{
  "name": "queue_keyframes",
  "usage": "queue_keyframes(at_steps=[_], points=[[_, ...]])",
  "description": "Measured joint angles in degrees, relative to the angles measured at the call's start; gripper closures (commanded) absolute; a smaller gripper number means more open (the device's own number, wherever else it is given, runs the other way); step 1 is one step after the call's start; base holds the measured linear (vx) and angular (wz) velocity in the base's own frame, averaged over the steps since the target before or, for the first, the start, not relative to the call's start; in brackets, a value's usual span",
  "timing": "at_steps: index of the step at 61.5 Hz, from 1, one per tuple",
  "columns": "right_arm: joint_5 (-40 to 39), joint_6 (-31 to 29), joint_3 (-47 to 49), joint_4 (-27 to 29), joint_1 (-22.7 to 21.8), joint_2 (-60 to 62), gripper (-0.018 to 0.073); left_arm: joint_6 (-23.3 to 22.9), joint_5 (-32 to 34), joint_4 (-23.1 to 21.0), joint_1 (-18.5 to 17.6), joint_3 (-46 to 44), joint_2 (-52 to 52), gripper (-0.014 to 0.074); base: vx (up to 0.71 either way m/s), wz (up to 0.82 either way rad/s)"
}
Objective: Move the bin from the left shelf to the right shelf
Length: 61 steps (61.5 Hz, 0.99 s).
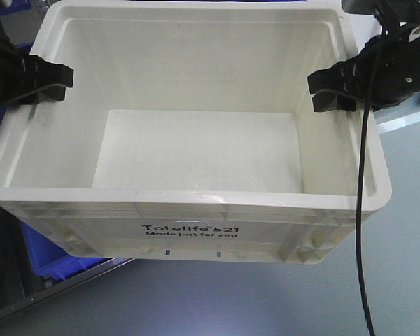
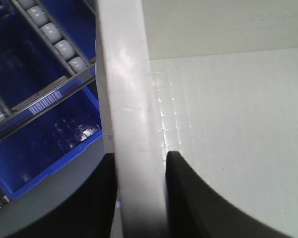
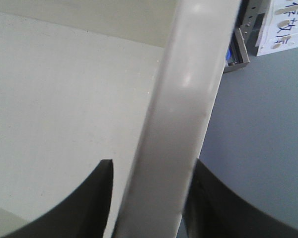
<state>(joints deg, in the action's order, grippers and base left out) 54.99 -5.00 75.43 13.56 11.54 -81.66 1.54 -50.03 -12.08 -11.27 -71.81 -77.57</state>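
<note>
- The bin (image 1: 189, 231) fills the front view with its printed wall at 6 o'clock. It is open-topped and holds nothing.
- The left gripper (image 1: 61, 77) grasps the bin's rim at 9 o'clock. The left wrist view shows one finger inside the wall and one outside, both tight against the thick lip.
- The right gripper (image 1: 325, 89) takes the opposite rim at 3 o'clock in the same straddling way. Its outer finger presses the lip. A thin sliver shows beside the inner finger, yet I judge it clenched on the rim.
- Gripping opposite sides probably balances the wide tote, since one arm alone would likely let it swing or tip.
- The thick rim gives the fingers a ledge to hook under.
- The bin's base seems to hang clear above a blue bin (image 1: 56, 260) at 7 o'clock and a grey surface (image 1: 301, 301) at 5 o'clock, so I judge it is mid-carry.
- A roller track (image 2: 54, 37) lies beyond the left rim at 10 o'clock, probably the left shelf.
</note>
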Motion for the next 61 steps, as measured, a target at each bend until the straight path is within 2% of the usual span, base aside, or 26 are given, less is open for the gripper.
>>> queue_keyframes(at_steps=[34,61], points=[[0.11,0.05,0.00,0.00,0.00,0.00,0.0564,0.02,-0.05,0.00,0.00,0.00,0.00,0.0601,0.06,0.41],[0.11,0.05,0.00,0.00,0.00,0.00,0.0564,0.14,-0.05,0.00,0.00,0.00,0.00,0.0601,0.08,0.25]])
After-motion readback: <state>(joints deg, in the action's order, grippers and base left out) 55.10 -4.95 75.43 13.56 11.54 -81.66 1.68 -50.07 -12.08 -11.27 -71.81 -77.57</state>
